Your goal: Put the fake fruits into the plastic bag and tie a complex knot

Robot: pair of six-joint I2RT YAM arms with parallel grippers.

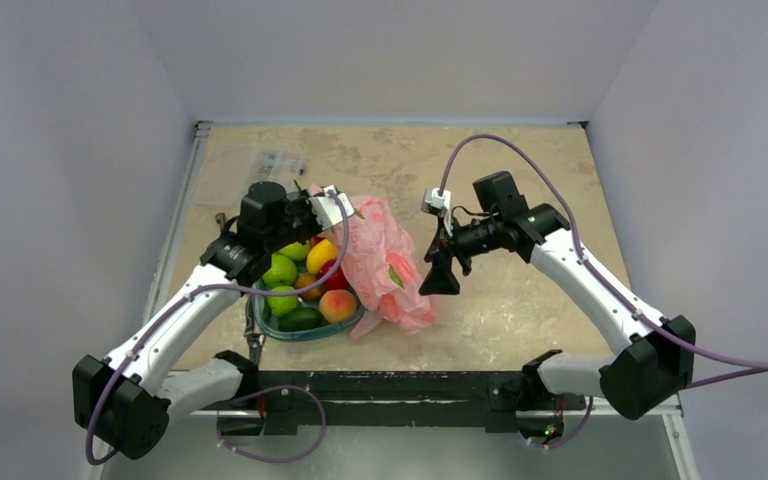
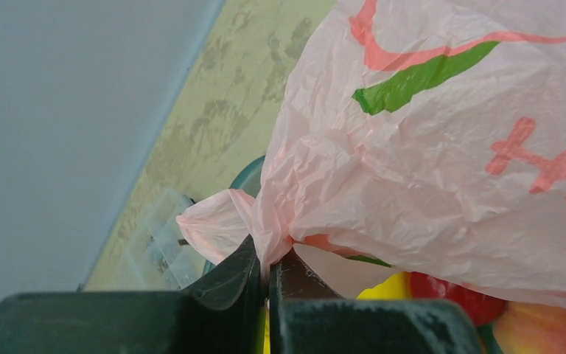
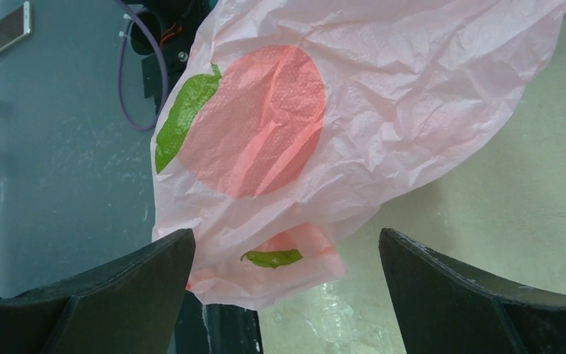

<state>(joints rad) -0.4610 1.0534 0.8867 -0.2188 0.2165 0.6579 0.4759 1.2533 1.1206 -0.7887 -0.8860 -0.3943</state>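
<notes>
Pink crinkled bag [image 1: 388, 265], apple print, slack. Left gripper [image 2: 267, 274] pinched on its edge; right gripper [image 3: 286, 247] jaws wide apart.

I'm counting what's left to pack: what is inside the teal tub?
Green, yellow, red and peach-coloured fruits fill the tub. The pink plastic bag hangs over its right side, so anything beneath that is hidden.
</notes>
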